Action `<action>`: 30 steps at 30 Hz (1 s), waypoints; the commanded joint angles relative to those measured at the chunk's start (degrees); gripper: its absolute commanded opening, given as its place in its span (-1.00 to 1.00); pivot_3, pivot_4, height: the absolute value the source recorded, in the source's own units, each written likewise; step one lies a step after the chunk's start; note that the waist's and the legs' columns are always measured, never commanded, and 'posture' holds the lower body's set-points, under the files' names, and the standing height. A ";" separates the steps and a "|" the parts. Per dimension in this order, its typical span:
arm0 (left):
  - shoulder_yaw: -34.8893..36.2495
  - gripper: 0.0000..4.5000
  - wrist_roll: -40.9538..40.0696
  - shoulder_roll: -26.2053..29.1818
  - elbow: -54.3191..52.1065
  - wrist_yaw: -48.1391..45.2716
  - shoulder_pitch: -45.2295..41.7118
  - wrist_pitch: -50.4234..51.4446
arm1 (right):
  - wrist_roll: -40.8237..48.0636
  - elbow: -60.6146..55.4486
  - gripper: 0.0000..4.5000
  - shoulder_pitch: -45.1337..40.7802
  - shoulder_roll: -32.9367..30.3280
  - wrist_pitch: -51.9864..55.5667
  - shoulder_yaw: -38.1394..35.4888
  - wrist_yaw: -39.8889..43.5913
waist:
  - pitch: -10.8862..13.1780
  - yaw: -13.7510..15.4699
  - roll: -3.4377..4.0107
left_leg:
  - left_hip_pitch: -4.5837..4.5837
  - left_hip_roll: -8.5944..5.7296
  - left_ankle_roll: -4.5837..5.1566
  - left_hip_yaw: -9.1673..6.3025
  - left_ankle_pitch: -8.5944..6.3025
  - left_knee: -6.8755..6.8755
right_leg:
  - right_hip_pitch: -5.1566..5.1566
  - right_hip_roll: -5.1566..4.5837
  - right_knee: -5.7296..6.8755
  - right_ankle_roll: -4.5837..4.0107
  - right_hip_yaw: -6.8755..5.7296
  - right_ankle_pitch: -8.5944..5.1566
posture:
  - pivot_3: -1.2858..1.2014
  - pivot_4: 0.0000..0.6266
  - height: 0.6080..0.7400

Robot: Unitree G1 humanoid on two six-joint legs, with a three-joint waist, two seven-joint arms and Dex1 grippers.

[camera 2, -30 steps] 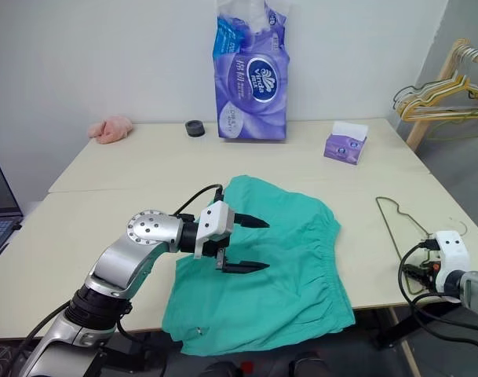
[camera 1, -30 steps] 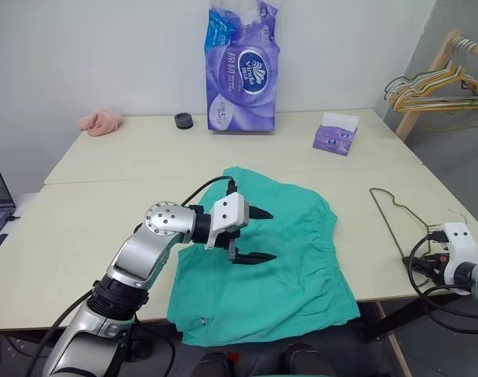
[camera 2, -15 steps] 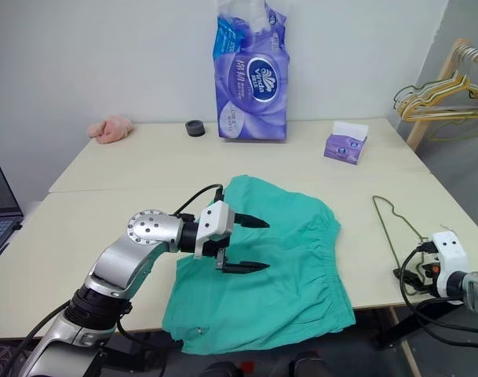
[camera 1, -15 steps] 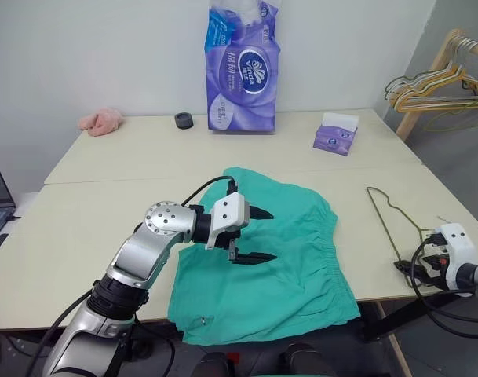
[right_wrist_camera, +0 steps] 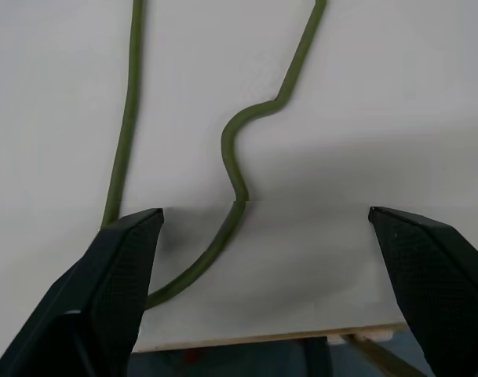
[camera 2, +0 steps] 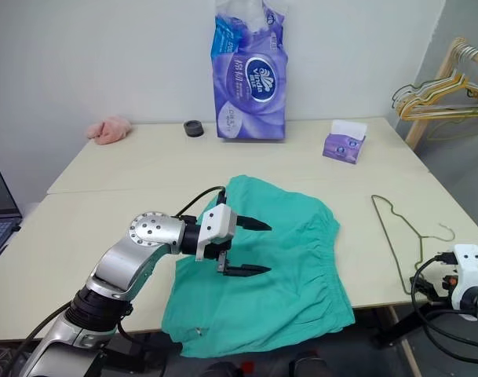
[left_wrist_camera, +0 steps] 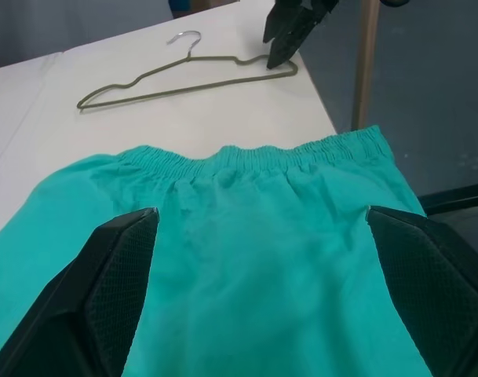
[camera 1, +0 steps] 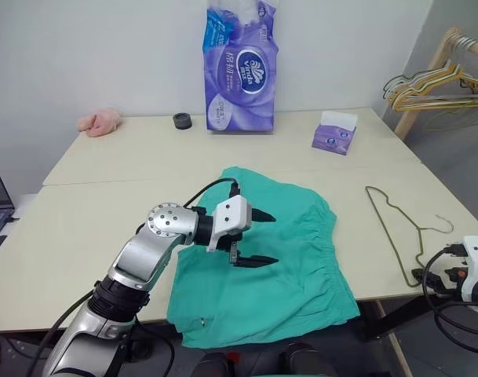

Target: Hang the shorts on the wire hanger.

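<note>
on the bench, near its right front edge, the wire hanger is laid flat, w/ its long axis running front-to-back along that edge and its hook curled toward the right side, nearest the right arm. the right end effector is seen just off the bench's right front corner, w/ its fingers spread wide and nothing held between them; in the right wrist view the wire's bent shoulder is framed between the two open fingers, lying on the bench surface and passing behind the left-hand one, so the hanger lies just ahead of and below that end effector.

the shorts are spread flat at the front centre of the bench, waistband toward the hanger side, lower hem drooping over the front edge. the left end effector is held over the middle of the shorts, pointed toward the right, fingers apart and empty; whether the lower fingertip is touching the fabric can't be told. in the left wrist view the waistband lies across, ahead of the open fingers, w/ the hanger beyond it.

judged: right arm is much nearer the hanger, left arm is nearer the shorts; hanger and waistband are near but apart, w/ a strip of bare bench between. the next move prob. turns on the thin wire being pinched at the near shoulder, which lies flat on the bench, so a slip is likely.
</note>
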 commanded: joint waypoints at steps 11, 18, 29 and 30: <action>0.20 1.00 -0.48 -0.51 -0.65 0.58 -0.83 -0.75 | -1.46 8.40 -0.18 -5.65 -4.14 -1.12 7.86 3.04 | 0.04 -1.33 -0.22 | 0.01 0.02 0.01 -0.04 -0.01 -0.02 | 0.08 0.01 -0.14 0.01 -0.03 0.01 | -0.05 -0.83 1.00; 0.87 1.00 -0.19 -0.31 -0.95 2.07 -0.32 -0.27 | -4.25 11.27 -0.97 -7.51 -5.14 -4.91 11.20 2.76 | 0.08 -1.50 -0.48 | 0.04 0.03 0.04 -0.10 -0.03 -0.02 | 0.20 0.01 -0.23 0.03 -0.07 0.02 | -0.04 -0.83 1.00; 3.65 1.00 0.32 -1.36 4.10 8.60 -2.77 1.27 | -9.84 11.92 -0.97 -9.70 -8.53 -17.47 13.16 3.78 | 0.30 -1.42 -0.33 | 0.06 -0.09 0.18 0.01 -0.11 0.01 | 0.58 -0.19 -1.05 0.56 -0.01 0.36 | -0.05 -0.82 1.00; 5.02 1.00 0.37 -1.35 6.90 9.90 -4.43 1.94 | -10.48 10.54 -0.97 -10.21 -9.82 -20.01 13.62 4.84 | 0.39 -1.37 -0.18 | 0.05 -0.09 0.19 0.03 -0.12 0.01 | 0.57 -0.20 -1.05 0.56 0.00 0.36 | -0.05 -0.82 1.00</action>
